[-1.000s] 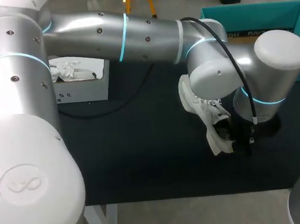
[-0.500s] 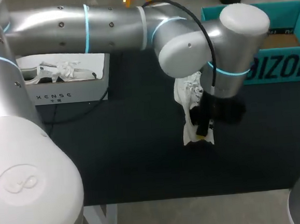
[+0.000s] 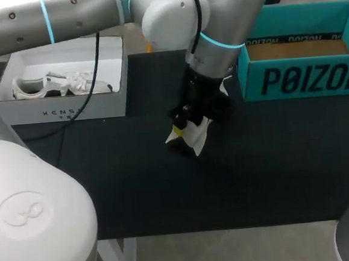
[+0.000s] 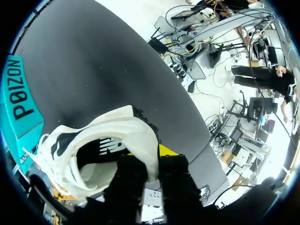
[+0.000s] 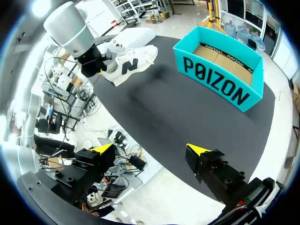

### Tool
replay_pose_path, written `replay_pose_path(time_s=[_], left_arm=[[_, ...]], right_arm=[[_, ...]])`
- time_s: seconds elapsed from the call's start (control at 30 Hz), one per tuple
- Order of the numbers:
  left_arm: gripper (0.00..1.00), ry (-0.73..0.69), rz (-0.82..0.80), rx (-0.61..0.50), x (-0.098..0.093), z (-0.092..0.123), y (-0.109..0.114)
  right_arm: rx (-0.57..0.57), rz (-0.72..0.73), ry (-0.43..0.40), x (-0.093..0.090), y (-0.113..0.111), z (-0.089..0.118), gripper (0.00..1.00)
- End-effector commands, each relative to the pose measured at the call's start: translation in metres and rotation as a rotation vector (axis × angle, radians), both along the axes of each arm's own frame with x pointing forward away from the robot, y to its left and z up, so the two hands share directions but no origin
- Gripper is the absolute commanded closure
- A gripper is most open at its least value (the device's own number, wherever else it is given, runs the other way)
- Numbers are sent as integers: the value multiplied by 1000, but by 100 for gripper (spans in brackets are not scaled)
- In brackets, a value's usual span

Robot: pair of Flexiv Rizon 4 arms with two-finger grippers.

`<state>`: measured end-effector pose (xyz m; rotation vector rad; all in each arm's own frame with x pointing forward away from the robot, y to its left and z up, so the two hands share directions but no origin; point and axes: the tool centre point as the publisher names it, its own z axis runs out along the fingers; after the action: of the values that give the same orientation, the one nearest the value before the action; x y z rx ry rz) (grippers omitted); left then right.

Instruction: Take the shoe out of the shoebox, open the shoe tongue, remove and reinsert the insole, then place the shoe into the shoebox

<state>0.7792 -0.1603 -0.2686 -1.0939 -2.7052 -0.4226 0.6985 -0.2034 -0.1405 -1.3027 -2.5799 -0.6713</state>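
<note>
As left tool (image 3: 183, 125) pinches only the white sneaker (image 3: 196, 136) by its collar rim, off the worktop (image 3: 137, 188) near the teal shoebox (image 3: 303, 79), a swing could drop it; right tool (image 5: 150, 151) sits wide open & empty.

The white sneaker (image 3: 194, 140) looks soft, matt cloth; the teal shoebox (image 3: 303, 79) at upper right, matt cardboard. The black table cover (image 3: 137, 188) is dull fabric, the left arm (image 3: 75, 17) smooth silvery metal.
</note>
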Motion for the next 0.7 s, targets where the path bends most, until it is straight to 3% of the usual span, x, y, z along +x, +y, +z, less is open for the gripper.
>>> replay_pose_path(time_s=[0.03,0.63,0.7], left_arm=[[100,0,1,-3,3,3,3],[100,0,1,-3,3,3,3],[100,-8,-75,30,13,8,4]], right_arm=[[-2,0,2,1,0,-1,0],[-2,0,2,1,0,-1,0],[-2,0,2,1,0,-1,0]])
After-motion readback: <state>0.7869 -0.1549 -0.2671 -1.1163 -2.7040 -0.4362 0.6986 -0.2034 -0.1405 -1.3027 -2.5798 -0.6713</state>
